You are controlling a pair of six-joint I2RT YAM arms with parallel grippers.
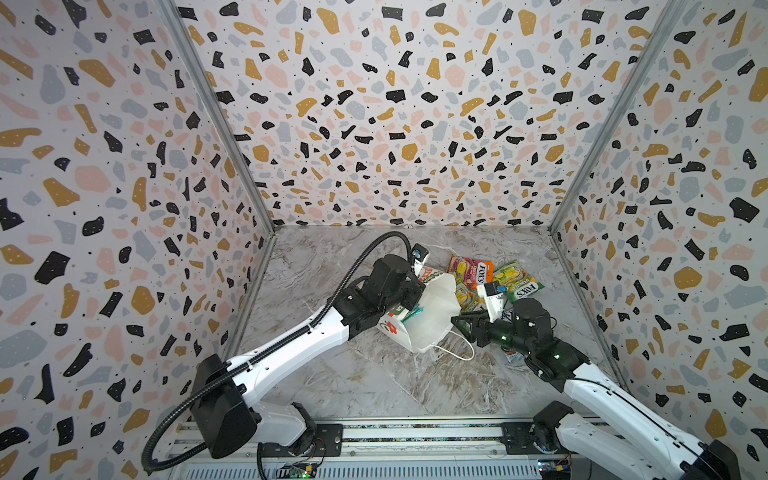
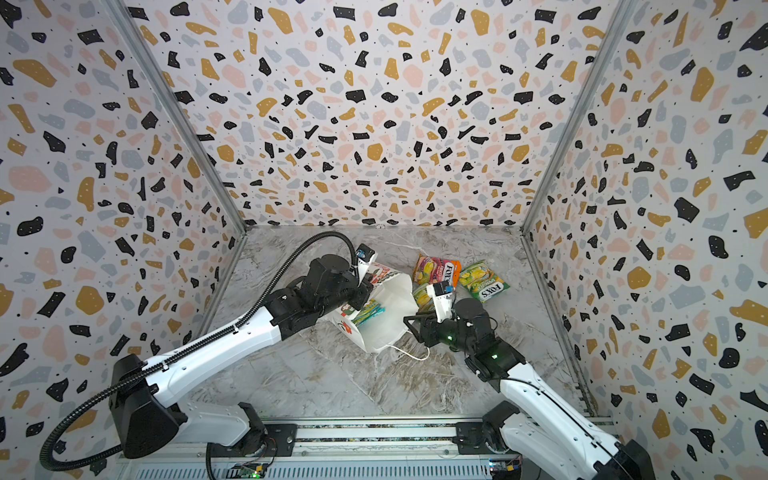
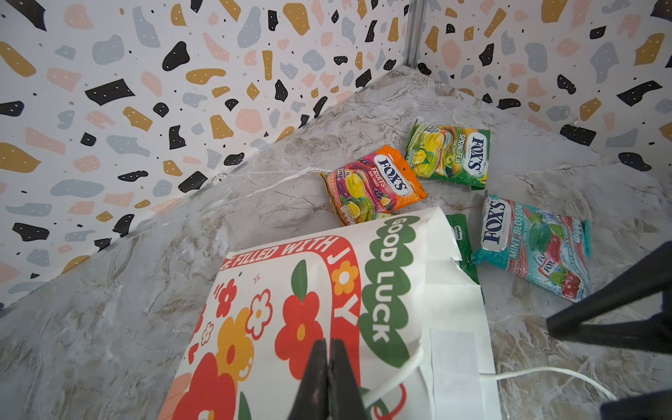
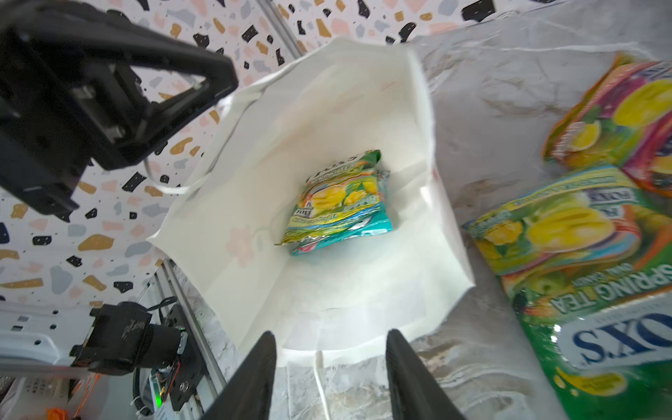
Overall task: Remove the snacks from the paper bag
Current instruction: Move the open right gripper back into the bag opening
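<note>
The white paper bag [image 1: 432,320] [image 2: 386,324] lies on its side, flower print [image 3: 291,309] up and mouth toward my right arm. My left gripper [image 3: 329,343] [image 1: 415,286] is shut on the bag's upper cord handle and holds the mouth agape. Inside lie two snacks, a green-yellow packet [image 4: 338,196] on a teal one [image 4: 367,231]. My right gripper [image 4: 332,336] [image 1: 461,322] is moving and closing, half open, just outside the mouth. Outside lie an orange-pink packet [image 1: 471,268] [image 3: 378,185], a green-yellow one [image 1: 519,280] [image 3: 451,154], a teal one [image 3: 534,247] and another green-yellow one [image 1: 467,297].
The marble tabletop [image 1: 374,374] is closed in by terrazzo-patterned walls on three sides. A white cord handle [image 1: 457,353] trails from the bag's mouth toward the front. The arms' mounting rail [image 1: 415,436] runs along the front edge. The teal packet sits partly under my right arm.
</note>
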